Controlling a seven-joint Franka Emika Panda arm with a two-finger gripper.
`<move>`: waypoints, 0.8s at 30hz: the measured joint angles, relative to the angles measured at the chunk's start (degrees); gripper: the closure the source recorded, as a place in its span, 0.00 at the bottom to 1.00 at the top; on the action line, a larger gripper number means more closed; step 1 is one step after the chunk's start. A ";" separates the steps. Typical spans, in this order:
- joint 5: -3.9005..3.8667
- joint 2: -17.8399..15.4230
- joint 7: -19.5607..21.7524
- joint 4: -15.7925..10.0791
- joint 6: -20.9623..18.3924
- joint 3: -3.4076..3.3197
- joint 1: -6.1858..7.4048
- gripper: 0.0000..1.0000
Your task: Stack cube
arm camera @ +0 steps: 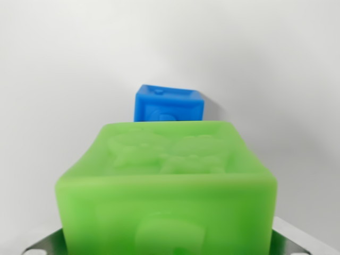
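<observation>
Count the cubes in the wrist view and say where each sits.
2. The green cube fills the lower foreground; the blue cube sits behind it, partly hidden. Others could be hidden behind the green one.

A large translucent green soft-plastic cube (167,186) with embossed relief on its top and front faces fills the lower centre of the frame, blurred by closeness. Behind it, at centre frame, a smaller-looking blue plastic cube (169,104) sits upright, its bottom hidden.
</observation>
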 joint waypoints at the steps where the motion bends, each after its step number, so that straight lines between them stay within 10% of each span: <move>1: 0.00 0.16 0.00 0.05 0.03 0.00 0.06 1.00; 24: 0.16 8.56 -0.14 0.05 7.90 0.03 0.09 1.00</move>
